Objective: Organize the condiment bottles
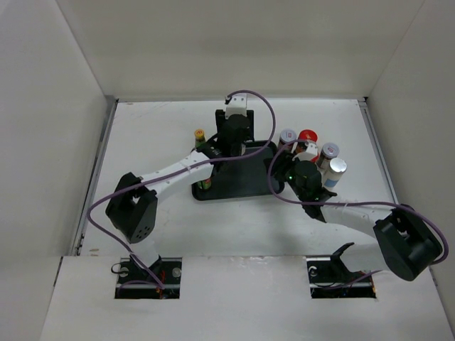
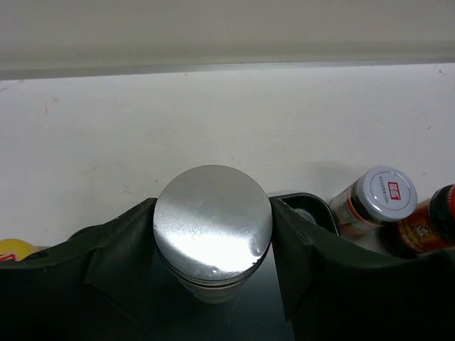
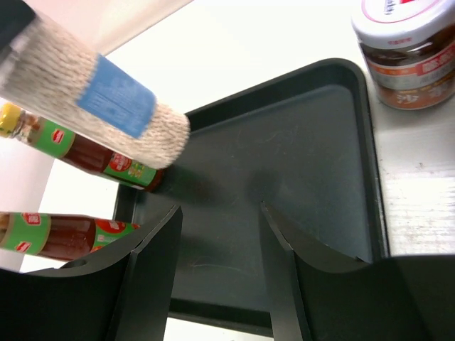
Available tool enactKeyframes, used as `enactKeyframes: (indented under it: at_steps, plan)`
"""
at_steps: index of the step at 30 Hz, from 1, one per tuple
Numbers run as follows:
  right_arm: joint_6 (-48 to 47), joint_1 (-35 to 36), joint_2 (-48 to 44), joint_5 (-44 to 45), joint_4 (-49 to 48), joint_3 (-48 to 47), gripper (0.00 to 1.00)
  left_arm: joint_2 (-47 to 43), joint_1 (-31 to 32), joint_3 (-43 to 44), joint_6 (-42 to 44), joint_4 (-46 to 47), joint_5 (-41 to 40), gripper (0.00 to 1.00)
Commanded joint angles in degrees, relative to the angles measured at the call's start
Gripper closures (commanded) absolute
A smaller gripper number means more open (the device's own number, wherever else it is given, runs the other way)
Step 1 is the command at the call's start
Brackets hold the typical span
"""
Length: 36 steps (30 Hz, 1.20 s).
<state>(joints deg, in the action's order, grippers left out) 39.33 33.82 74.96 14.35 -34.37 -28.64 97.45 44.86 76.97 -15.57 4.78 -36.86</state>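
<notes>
My left gripper is shut on a silver-lidded jar, its fingers pressed against both sides of the lid, over the back of the black tray. The right wrist view shows this jar with pale grainy contents and a blue label, its base well above the tray floor. My right gripper is open and empty above the tray's right part. Two yellow-capped sauce bottles stand at the tray's left side. Silver-lidded jars and a red-lidded jar stand right of the tray.
White walls enclose the table on the left, back and right. In the left wrist view a white-lidded jar and a dark jar stand just right of the tray corner. My right arm crosses the table's front right.
</notes>
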Motion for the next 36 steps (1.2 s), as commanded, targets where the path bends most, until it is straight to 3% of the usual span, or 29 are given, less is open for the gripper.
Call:
enactKeyframes:
  at_steps: [1, 28, 34, 36]
  plan:
    - [1.2, -0.9, -1.3, 0.3, -3.3, 0.5, 0.46, 0.0, -0.3, -0.1, -3.0, 8.6, 1.2, 0.72]
    - [2.0, -0.9, -0.2, -1.2, -3.3, -0.1, 0.47, 9.5, -1.3, -2.3, -3.3, 17.1, 3.6, 0.69]
    - [2.0, -0.9, 0.0, -1.3, -3.6, -0.1, 0.47, 10.2, -1.1, -2.3, -1.1, 18.2, 2.6, 0.63]
    - [1.5, -0.9, -0.3, -1.2, -3.8, -0.1, 0.47, 10.3, -0.8, -2.8, -0.4, 18.8, 1.5, 0.56]
